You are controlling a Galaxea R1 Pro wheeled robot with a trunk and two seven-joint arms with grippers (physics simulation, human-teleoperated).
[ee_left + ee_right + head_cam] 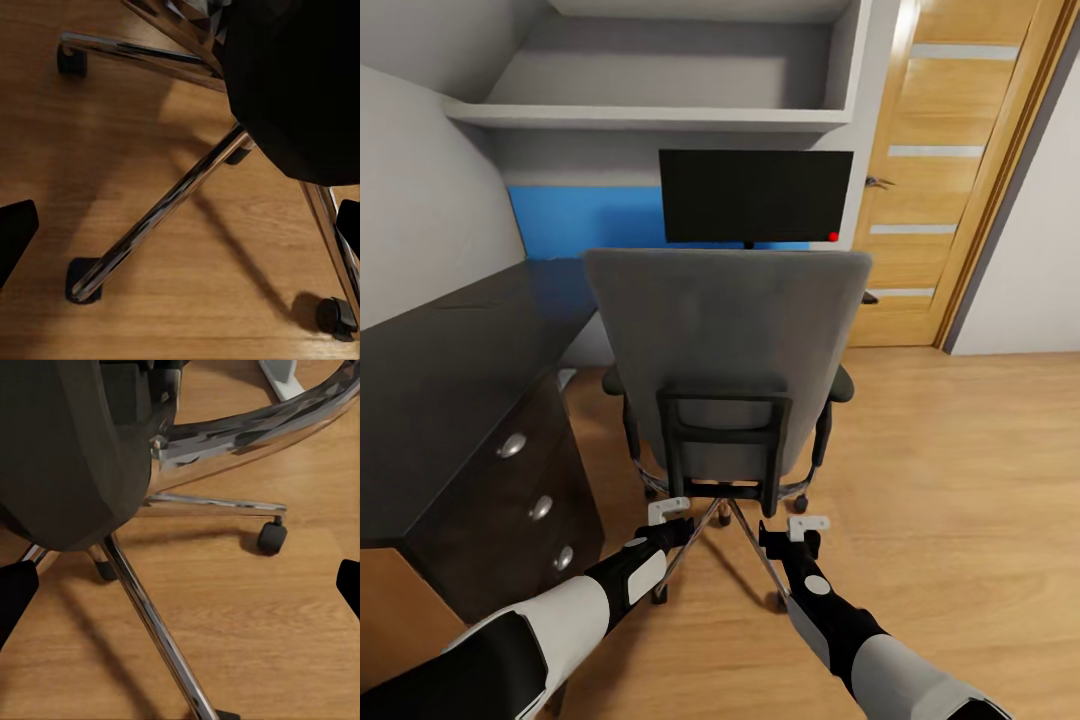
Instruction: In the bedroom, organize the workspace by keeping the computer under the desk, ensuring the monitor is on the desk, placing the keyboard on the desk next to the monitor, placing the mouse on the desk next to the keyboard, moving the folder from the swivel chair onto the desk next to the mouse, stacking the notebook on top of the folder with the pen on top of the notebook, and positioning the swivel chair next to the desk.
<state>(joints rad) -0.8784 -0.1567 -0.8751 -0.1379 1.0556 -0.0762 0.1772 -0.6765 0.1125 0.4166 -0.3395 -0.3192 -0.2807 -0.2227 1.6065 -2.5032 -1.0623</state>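
The grey swivel chair (725,340) stands with its back to me, beside the black desk (430,400). Behind it the monitor (755,195) stands upright on the desk's far section. Both my grippers hang low behind the chair's chrome base (165,210) (150,622). My left gripper (670,515) (180,232) is open, with only floor and a chrome leg between its fingers. My right gripper (808,528) (180,592) is open too and holds nothing. The chair back hides its seat, so the folder is hidden. Keyboard, mouse, notebook, pen and computer are out of view.
The desk's drawer unit (535,480) with round silver knobs stands close to my left arm. Grey shelves (660,115) hang above the monitor. A wooden door (950,170) is at the back right, with open wood floor (960,480) in front of it.
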